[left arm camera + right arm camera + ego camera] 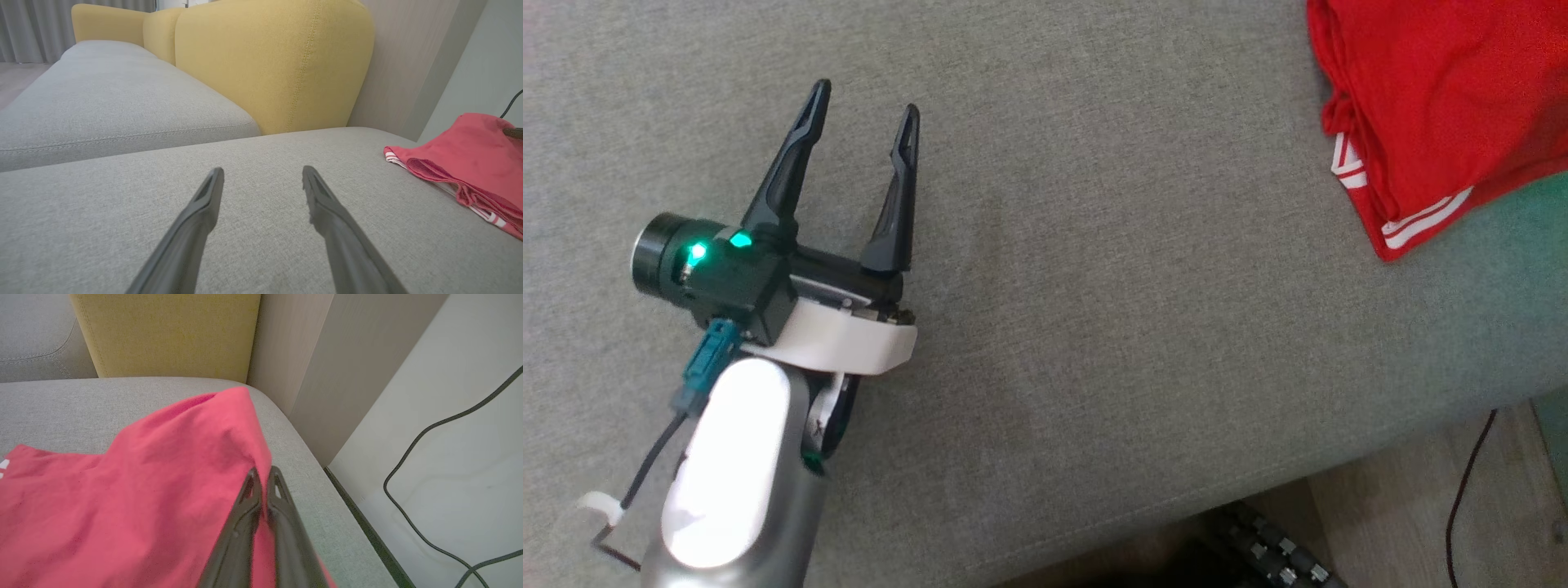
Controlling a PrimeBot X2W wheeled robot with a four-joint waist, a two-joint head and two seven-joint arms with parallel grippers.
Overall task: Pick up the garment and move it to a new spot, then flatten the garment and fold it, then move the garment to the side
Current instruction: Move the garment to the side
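Nearest to us, our left tool hangs over the bare grey couch, its fingers spread wide and holding nothing. Our right tool is pinched tight on an edge of the red garment, which lies at the far right end of the seat, well apart from the left tool. We judge the folding done and the move aside only just begun; the rest of it and letting go are left. Layers sit stacked, with white stripes along the hems and the top cloth slightly rumpled and tented.

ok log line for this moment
left claw: open, above grey seat | right claw: shut on red garment
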